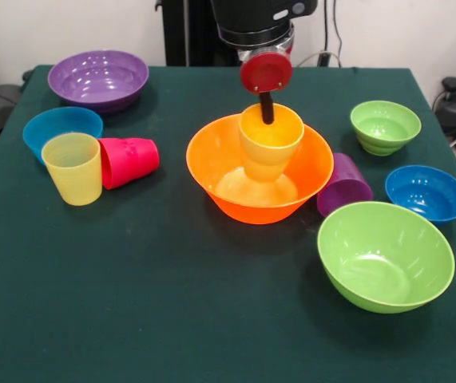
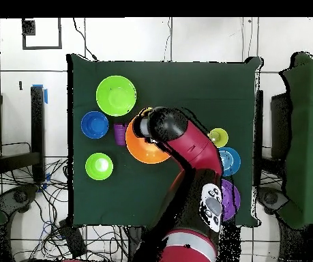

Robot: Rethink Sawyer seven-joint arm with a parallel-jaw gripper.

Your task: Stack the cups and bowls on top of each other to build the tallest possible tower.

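— No stack yet: the yellow-orange cup (image 1: pixel 270 142) hangs from the gripper over the large orange bowl (image 1: pixel 212 163), mid-table.
— And the gripper (image 1: pixel 267 108)?
— One finger dips into that cup; it is clamped, not loose. Eight pieces lie scattered left and right, unstacked.

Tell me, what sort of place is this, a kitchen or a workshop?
Most likely a robotics lab, not a kitchen. A red and black robot arm reaches over a dark green cloth-covered table, loose cables trail across the tiled floor, and the large orange plastic bowl is a test prop.
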